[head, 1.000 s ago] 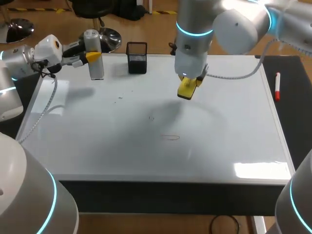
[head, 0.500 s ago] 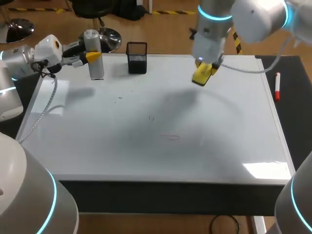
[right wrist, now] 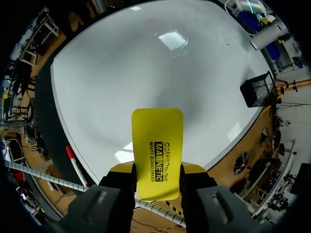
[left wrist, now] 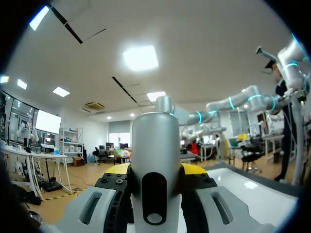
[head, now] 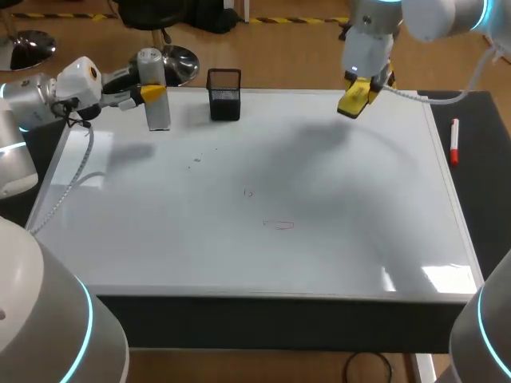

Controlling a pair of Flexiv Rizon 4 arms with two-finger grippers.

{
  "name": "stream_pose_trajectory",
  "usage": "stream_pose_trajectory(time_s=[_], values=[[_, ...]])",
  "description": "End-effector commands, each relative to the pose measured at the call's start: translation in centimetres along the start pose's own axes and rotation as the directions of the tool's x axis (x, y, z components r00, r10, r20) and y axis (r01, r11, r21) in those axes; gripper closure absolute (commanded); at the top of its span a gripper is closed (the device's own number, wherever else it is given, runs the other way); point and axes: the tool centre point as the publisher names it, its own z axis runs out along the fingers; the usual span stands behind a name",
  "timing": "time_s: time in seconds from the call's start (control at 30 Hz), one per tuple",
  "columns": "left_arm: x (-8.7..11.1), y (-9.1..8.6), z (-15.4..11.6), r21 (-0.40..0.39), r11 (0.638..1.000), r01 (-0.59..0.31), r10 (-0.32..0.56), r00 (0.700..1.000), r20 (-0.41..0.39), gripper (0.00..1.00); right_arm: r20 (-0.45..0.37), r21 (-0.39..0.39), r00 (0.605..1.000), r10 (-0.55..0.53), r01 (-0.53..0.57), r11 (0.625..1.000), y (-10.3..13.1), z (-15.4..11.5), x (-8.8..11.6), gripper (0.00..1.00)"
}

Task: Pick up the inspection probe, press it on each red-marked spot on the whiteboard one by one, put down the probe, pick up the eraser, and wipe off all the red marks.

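Two claws, both occupied. Left claw (head: 152, 92) closed on the upright silver inspection probe (left wrist: 155, 145) at the whiteboard's (head: 160, 239) far-left corner. Right claw (right wrist: 158, 171) clamps the yellow eraser (right wrist: 158, 145) above the board's far edge. Two red marks (head: 279, 225) near board centre. Black mesh holder (head: 224, 94) near the probe.
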Motion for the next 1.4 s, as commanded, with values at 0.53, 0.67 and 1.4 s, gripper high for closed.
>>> stream_pose_trajectory(time_s=[0.53,0.67,1.4], values=[[0.2,-0.2,0.1,-0.002,1.0,-0.003,0.003,1.0,0.006,1.0,-0.134,-0.1,0.991,-0.017,0.004,0.995,-3.3,2.3,-2.5,1.0],[0.2,-0.2,0.1,-0.002,1.0,-0.003,0.003,1.0,0.006,1.0,-0.14,-0.073,0.99,0.004,-0.014,0.997,-3.4,2.2,-2.4,1.0],[0.2,-0.2,0.1,-0.002,1.0,-0.003,0.003,1.0,0.006,1.0,-0.137,-0.071,0.991,0.011,-0.021,0.997,-3.4,2.1,-2.3,1.0]])
